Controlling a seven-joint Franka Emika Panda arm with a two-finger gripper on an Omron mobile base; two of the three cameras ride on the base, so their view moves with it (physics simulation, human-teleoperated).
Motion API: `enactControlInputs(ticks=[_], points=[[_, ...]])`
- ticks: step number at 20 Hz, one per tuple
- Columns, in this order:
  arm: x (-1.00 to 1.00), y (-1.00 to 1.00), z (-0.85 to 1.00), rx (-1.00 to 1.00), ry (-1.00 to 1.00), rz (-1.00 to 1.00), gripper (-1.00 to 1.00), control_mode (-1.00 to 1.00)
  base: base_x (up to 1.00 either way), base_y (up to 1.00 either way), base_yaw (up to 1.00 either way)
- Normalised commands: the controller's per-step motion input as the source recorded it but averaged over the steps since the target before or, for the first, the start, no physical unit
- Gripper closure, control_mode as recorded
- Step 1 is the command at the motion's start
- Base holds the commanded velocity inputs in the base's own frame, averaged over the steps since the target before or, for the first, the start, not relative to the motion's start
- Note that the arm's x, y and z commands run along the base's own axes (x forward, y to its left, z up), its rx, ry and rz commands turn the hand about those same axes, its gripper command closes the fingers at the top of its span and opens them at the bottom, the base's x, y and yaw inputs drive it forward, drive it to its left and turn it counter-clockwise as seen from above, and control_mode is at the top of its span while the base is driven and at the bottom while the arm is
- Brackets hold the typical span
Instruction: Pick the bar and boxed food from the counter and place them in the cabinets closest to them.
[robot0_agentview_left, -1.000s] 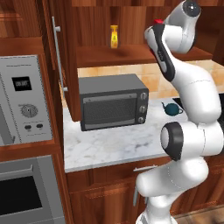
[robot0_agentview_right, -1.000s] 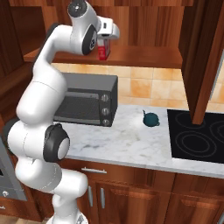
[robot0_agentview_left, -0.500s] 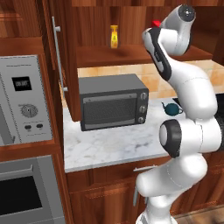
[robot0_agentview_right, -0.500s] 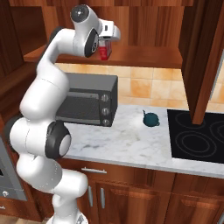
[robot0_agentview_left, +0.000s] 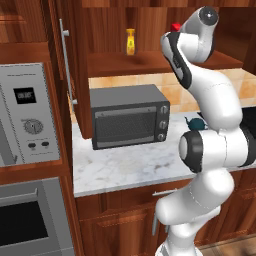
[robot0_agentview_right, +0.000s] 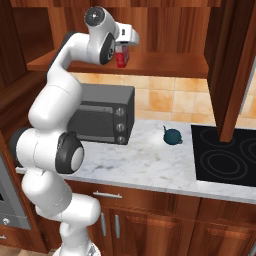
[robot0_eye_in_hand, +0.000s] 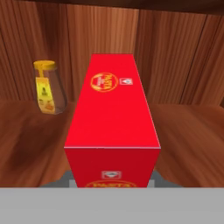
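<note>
Up at the top centre of the right base view, your gripper (robot0_agentview_right: 121, 54) is clenched on the boxed food (robot0_agentview_right: 121, 59), the red carton hanging just at the front edge of the shelf (robot0_agentview_right: 170, 62) inside the open cabinets (robot0_agentview_right: 227, 65). Compare that with a second ago: the arm has barely moved and the carton was already at the shelf's front edge, and it now sits at about the same height. In the left base view you see only a sliver of red at the upper right, tucked behind the white wrist (robot0_agentview_left: 176, 27).

Through the hand view, the carton (robot0_eye_in_hand: 112, 127) fills the middle of the frame, pointing straight into the cabinet, with the wooden back wall (robot0_eye_in_hand: 175, 57) ahead of it. The yellow bottle (robot0_eye_in_hand: 48, 87) stands at the left of that frame, apart from the carton.

For you this means the carrying part looks nearly finished. You likely need to push a little deeper so the carton rests fully on the plank, then let go. Watch the bottle as you go in, though the lane looks clear.

Below, the toaster oven (robot0_agentview_right: 102, 117) and a small teal kettle (robot0_agentview_right: 172, 136) sit on the marble counter (robot0_agentview_right: 150, 162). You cannot make out the bar anywhere, so that half of the job is still open.
</note>
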Motion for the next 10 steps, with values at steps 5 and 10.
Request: enactControlInputs(ticks=[5,10], points=[[0.22,-0.04,0.00,0.00,0.00,0.00,1.00,-1.00,0.00,0.00,0.00],[0.27,-0.04,0.00,0.00,0.00,0.00,1.00,-1.00,0.00,0.00,0.00]])
